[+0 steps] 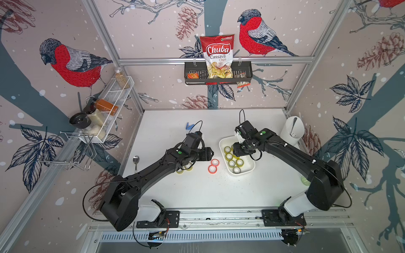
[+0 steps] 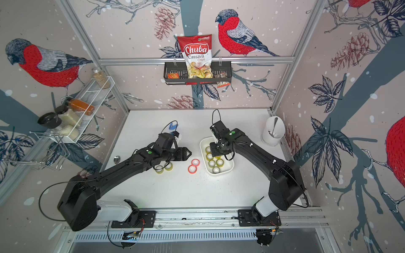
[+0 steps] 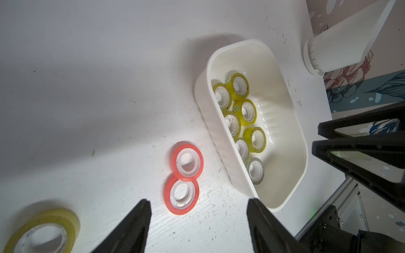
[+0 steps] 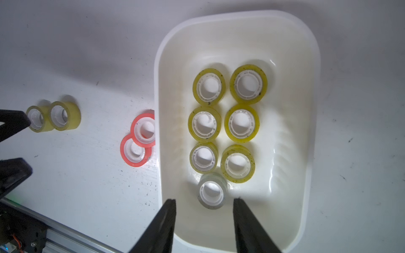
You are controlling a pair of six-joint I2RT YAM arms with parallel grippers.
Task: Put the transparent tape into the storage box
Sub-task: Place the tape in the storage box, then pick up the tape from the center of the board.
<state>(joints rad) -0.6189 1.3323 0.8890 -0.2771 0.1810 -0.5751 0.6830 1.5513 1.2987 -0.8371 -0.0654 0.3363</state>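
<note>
In both top views the storage box [image 1: 247, 163] [image 2: 228, 164] sits on the white table [image 1: 175, 192], right of centre. Its long axis runs from the far side toward the near rail and leans slightly rightward as it comes nearer. Transparent tape rolls [image 1: 231, 163] lie flat inside it, holes upward, crowded toward its left wall. The right arm [image 1: 285, 153] bends over the far half of the box, and its wrist covers whatever hangs beneath. The left gripper [image 1: 212, 153] points rightward above the table. Two red tape rolls [image 1: 213, 165] lie touching each other between it and the box. Two loose transparent rolls [image 1: 184, 169] lie partly under the left arm [image 1: 153, 170].

In the left wrist view the left gripper's fingers stand apart and grip nothing, with the table and a red roll's edge beneath them. Seven rolls line the box along its long axis, against the wall nearer the red rolls, and the opposite side of the floor is bare. One loose roll lies flat beside a finger. A white cup [image 3: 328, 54] stands beyond the box.

In the right wrist view the right gripper [image 4: 205, 199] hangs over one end of the box, fingers parted and holding nothing. A greyish roll [image 4: 211, 190] lies flat on the floor just beyond the tips. Six yellowish ones follow in two rows of three along the long axis. The loose pair touch each other, well apart from the box.
</note>
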